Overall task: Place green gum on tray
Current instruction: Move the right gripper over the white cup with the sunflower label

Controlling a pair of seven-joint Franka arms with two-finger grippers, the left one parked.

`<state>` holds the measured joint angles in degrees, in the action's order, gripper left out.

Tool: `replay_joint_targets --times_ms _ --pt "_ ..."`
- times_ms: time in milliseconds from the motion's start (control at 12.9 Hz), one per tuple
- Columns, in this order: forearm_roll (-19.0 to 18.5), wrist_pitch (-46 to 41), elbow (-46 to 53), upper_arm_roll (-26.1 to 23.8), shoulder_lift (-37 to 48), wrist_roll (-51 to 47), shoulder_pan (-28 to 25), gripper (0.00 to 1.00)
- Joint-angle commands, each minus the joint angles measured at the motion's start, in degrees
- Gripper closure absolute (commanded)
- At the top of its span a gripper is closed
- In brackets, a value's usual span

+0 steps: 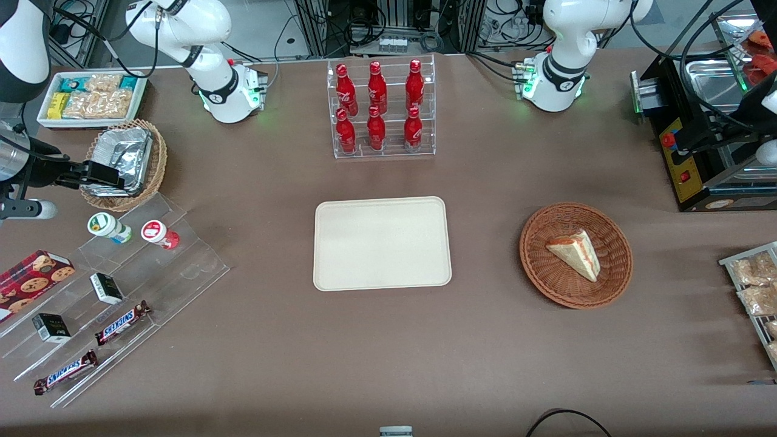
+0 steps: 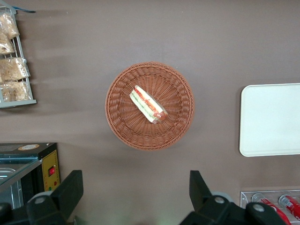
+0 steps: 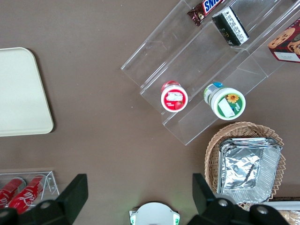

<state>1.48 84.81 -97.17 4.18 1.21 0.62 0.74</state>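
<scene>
The green gum (image 1: 108,226) is a small white bottle with a green-and-white lid, standing on the top step of a clear acrylic rack (image 1: 152,267); it also shows in the right wrist view (image 3: 226,102). A similar red-lid bottle (image 1: 159,233) stands beside it. The cream tray (image 1: 382,243) lies bare mid-table, nearer the parked arm's end than the rack, and shows in the right wrist view (image 3: 18,93). My right gripper (image 1: 106,176) is open and empty, raised over the foil basket, farther from the front camera than the gum. In its wrist view the gripper (image 3: 138,183) has wide-apart fingers.
The rack also holds Snickers bars (image 1: 121,323), small black boxes (image 1: 106,287) and a cookie box (image 1: 33,276). A wicker basket of foil containers (image 1: 124,159) and a white snack tray (image 1: 91,97) are near the gripper. Cola bottles (image 1: 377,109) and a sandwich basket (image 1: 575,255) stand further along.
</scene>
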Motion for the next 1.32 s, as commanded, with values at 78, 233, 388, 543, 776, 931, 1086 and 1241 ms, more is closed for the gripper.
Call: replay_joint_targets --times_ms 78,233,388,543,776,931,1086,1241 --pt "0.55 1.14 -0.92 0.31 1.51 0.61 0.14 0.01" --pt "0.81 2.98 -1.18 0.31 0.99 0.79 0.40 0.01" --pt "0.63 5.87 -3.45 0.65 1.25 1.14 0.75 0.01" --pt "0.63 11.66 -8.45 1.27 2.38 5.95 1.63 0.01" --pt "0.54 21.06 -14.35 2.24 2.66 18.49 4.43 0.01" --pt "0.54 27.92 -19.09 2.24 3.01 27.02 6.98 0.01" --pt "0.54 33.03 -22.79 2.24 3.01 37.13 9.44 0.01" --pt "0.54 37.33 -26.04 2.24 3.10 42.26 10.24 0.01"
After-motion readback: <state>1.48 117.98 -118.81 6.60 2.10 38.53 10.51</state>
